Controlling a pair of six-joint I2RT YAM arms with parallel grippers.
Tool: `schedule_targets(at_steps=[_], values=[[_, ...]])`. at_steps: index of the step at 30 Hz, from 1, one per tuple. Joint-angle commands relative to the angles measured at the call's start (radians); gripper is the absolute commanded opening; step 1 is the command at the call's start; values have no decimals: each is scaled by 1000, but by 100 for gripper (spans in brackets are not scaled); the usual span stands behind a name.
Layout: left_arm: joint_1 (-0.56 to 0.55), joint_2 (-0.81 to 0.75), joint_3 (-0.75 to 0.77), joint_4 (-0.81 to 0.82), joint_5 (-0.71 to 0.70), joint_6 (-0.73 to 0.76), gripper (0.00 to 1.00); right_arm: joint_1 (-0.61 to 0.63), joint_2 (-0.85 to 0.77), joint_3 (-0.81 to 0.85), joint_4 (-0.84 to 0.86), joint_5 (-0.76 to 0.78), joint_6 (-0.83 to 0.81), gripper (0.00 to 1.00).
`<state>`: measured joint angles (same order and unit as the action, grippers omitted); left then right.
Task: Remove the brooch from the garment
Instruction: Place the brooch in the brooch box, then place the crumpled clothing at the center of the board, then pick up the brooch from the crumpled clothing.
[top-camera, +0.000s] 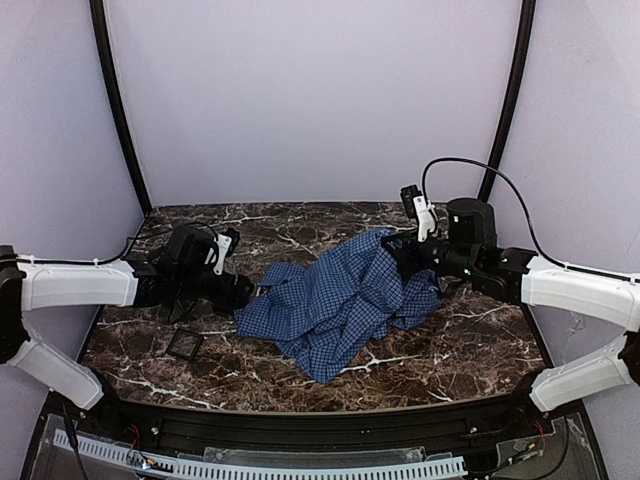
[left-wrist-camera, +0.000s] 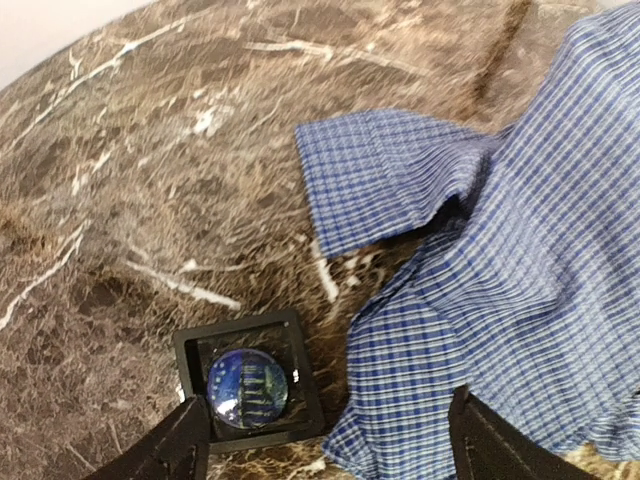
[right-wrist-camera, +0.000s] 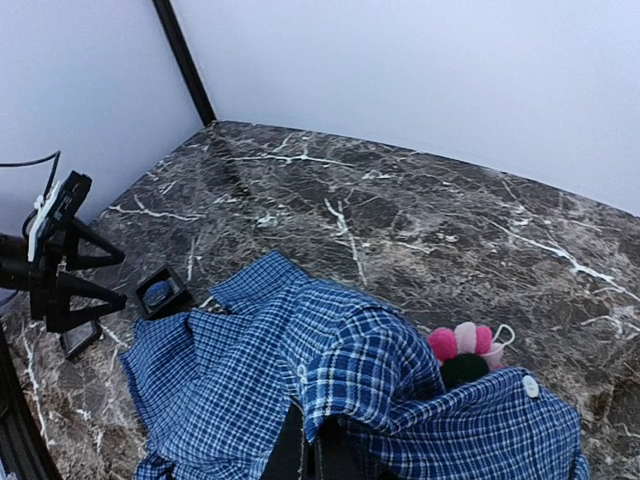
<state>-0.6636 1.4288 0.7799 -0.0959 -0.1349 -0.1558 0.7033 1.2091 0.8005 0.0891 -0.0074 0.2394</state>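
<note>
The left claw (left-wrist-camera: 325, 455) stands wide open. Its two black fingers (left-wrist-camera: 165, 455) sit at the 7 and 5 o'clock corners of its own wrist view, and nothing is gripped between them. Under the gap lie the hem of the shirt (left-wrist-camera: 500, 280) and the near corner of a small black tray (left-wrist-camera: 240, 326). The tray holds a blue glassy bead (left-wrist-camera: 247, 387). The fingertips are in view, but I cannot tell whether they touch the marble table (left-wrist-camera: 150, 150).

The right claw (right-wrist-camera: 314, 445) is closed tight at 6 o'clock in its wrist view. It seems to pinch a raised fold of the shirt, though cloth drapes over the tips and hides the bite itself.

The brooch (right-wrist-camera: 463, 348) sits on the shirt at about 2 o'clock from that claw. Its pink petals ring a dark round centre, and a white button (right-wrist-camera: 529, 386) lies just beside it at 4 o'clock.

From the top camera the shirt is heaped at mid-table. The left claw is at its 9 o'clock edge and the right claw is buried in its 1 o'clock peak. The brooch is hidden from that camera.
</note>
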Motion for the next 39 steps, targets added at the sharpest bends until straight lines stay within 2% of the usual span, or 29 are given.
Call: schedule_targets(at_steps=[1,4,9,15,16,18,22,24,29,33,39], values=[[-1,-129,-57,120,201,-1,89,47,-1,48,14,-149,-39,0],[-3,-185,-84,187,313,-12,93,125,4,76,1,-196,-87,0],[-4,-240,-87,214,386,-24,96,233,47,103,-14,-303,-136,0],[-4,-225,-94,253,466,-36,96,308,151,122,-56,-426,-170,0],[-4,-220,-94,267,475,-40,96,320,160,122,-57,-436,-168,4],[-8,-204,-94,287,498,-45,97,330,155,117,-44,-422,-144,30],[-39,-151,-73,298,496,-36,97,330,81,80,-21,-286,-99,69],[-70,-125,-53,293,487,-20,97,326,32,56,-21,-187,-70,81],[-176,-50,27,274,435,14,99,264,-65,-11,-64,120,9,95],[-216,8,63,319,455,-2,99,175,-151,-81,-60,146,57,99],[-262,37,123,323,451,-7,99,98,-199,-152,-58,186,78,97]])
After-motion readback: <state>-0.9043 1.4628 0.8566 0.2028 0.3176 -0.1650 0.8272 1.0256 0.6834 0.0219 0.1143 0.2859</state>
